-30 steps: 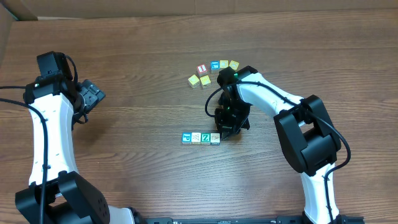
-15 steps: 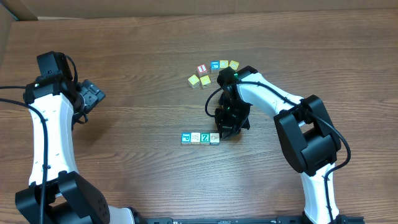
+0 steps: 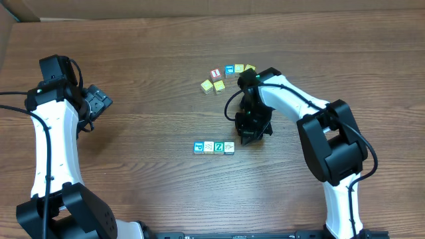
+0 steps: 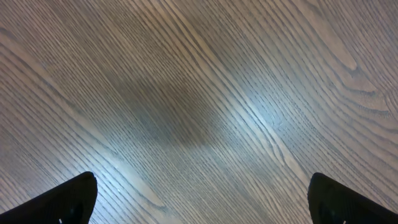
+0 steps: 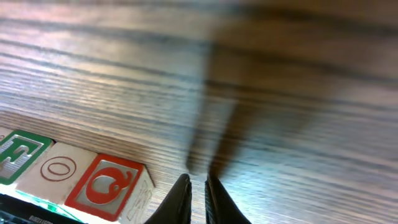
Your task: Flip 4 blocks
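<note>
Worktop: brown wood grain, carrying every cube in view.
Blocks: four in a straight row, side by side, about mid-worktop and a little toward the near edge.
Row order, left to right: blue-faced block, pale patterned block, teal Z block, cream-topped block.
Cream-topped block, right wrist view: its side face is pale with a red frame and a red letter; the next blocks along show a red O and a green F.
Right hand: just off the right end of the row, near the cream-topped block but not touching it. The fingers are nearly together with only a thin slit between them, and nothing is in them.
Left hand: well away near the left edge, fingers spread wide, holding nothing, over bare wood.
Loose cubes: a scattered cluster toward the far edge, mostly yellow, apart from the row.
</note>
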### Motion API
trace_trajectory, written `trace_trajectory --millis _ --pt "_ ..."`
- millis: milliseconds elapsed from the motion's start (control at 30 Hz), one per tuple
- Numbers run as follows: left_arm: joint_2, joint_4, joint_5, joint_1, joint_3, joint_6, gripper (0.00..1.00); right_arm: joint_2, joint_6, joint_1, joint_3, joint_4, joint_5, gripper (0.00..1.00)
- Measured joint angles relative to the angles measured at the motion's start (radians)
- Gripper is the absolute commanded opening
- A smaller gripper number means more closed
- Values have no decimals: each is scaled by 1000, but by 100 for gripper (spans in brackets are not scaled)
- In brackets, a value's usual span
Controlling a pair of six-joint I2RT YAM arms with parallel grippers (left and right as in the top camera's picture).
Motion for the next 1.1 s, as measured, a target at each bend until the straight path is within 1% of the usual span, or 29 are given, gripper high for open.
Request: trace_trajectory --millis 67,100,1100 --pt "0 0 0 0 0 0 100 0 -9 -11 0 0 -1 19" --pt "0 0 0 0 0 0 100 0 -11 -14 0 0 -2 19" --pt "0 0 0 0 0 0 100 0 -16 -19 0 0 -3 19"
